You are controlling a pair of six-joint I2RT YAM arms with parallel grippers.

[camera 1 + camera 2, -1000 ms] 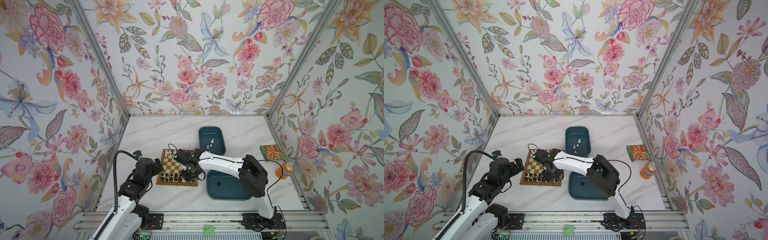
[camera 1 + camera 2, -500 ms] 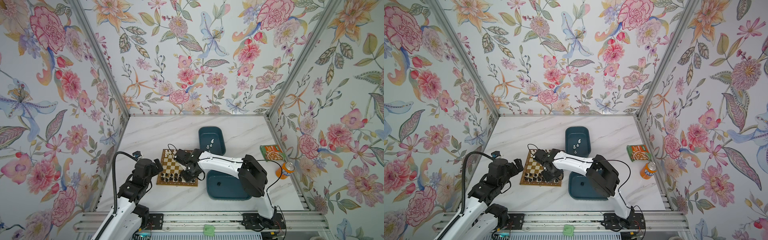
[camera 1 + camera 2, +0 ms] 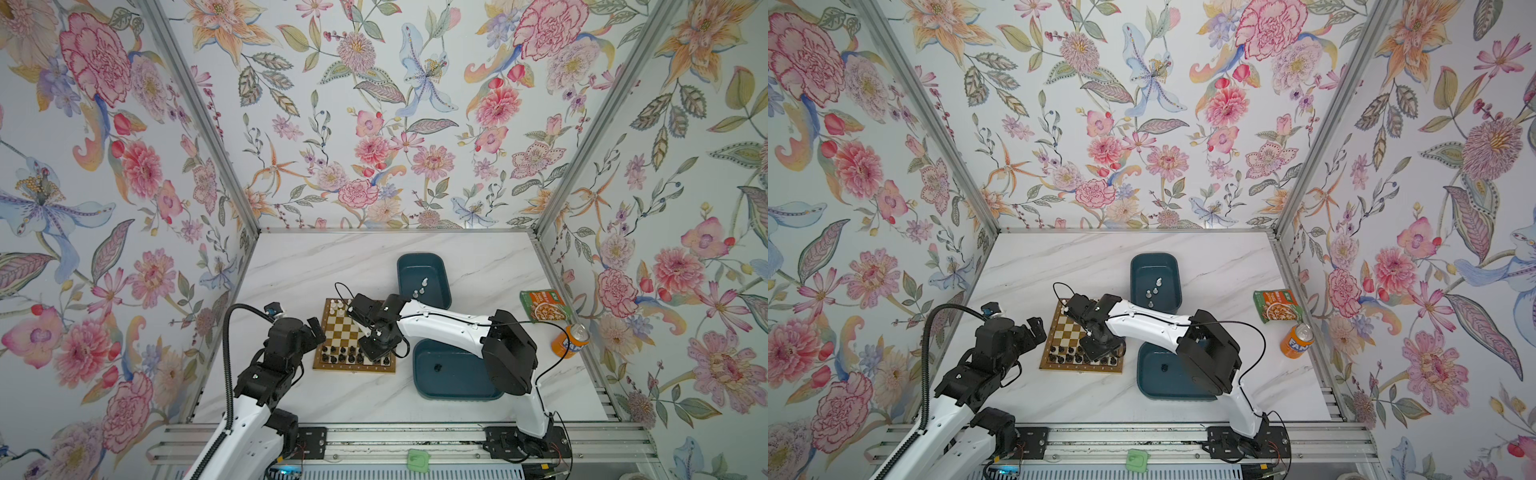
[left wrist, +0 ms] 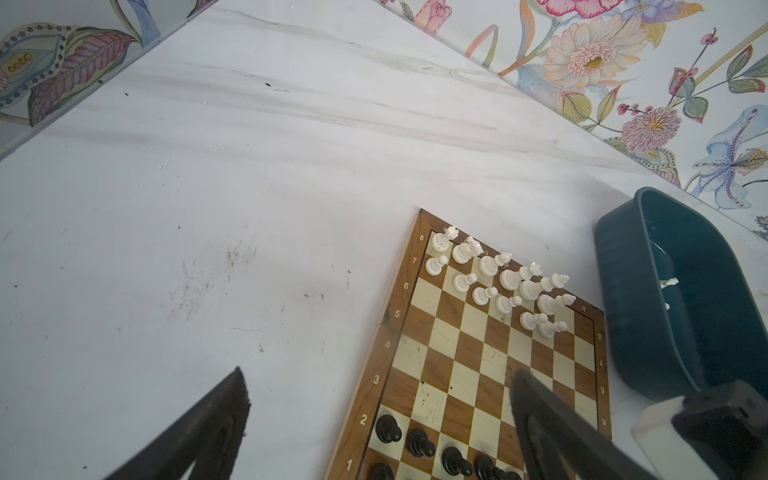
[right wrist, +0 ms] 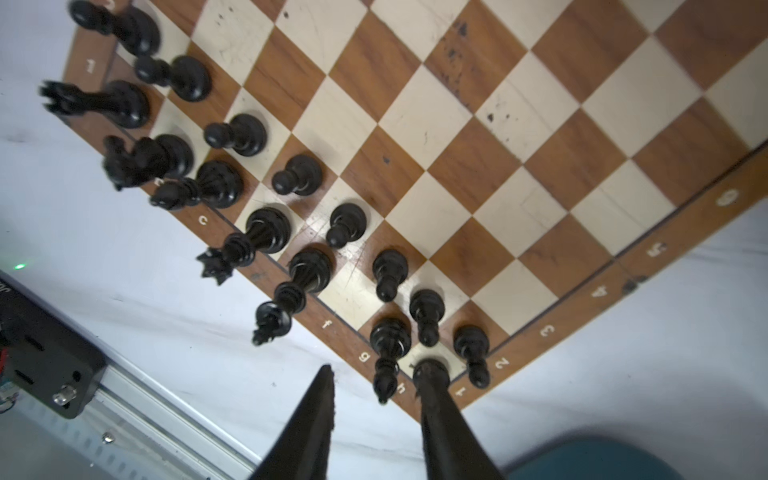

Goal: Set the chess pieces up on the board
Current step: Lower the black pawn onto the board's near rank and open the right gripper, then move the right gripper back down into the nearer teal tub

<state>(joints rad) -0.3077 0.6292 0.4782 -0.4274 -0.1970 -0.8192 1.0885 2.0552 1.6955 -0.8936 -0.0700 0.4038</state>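
Just beyond the matt black fingers [image 5: 446, 424], the board [image 5: 453, 166] is grained wood, its cream checks scuffed and scratched. The black chess pieces [image 5: 268, 226] nearest them shine glossy; the desk [image 5: 623, 332] beneath is smooth, marble-veined.

The board [image 3: 343, 332], checked brown and cream within a light-brown border, bore glossy black pieces [image 5: 266, 228] and white pieces [image 4: 490, 266]. The tubs [image 3: 419, 266] were dark teal, the table [image 3: 332, 257] white with grey veins.

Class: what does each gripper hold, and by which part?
Nothing: left gripper open, empty; right gripper open beside glossy black chess pieces on checked wooden board.
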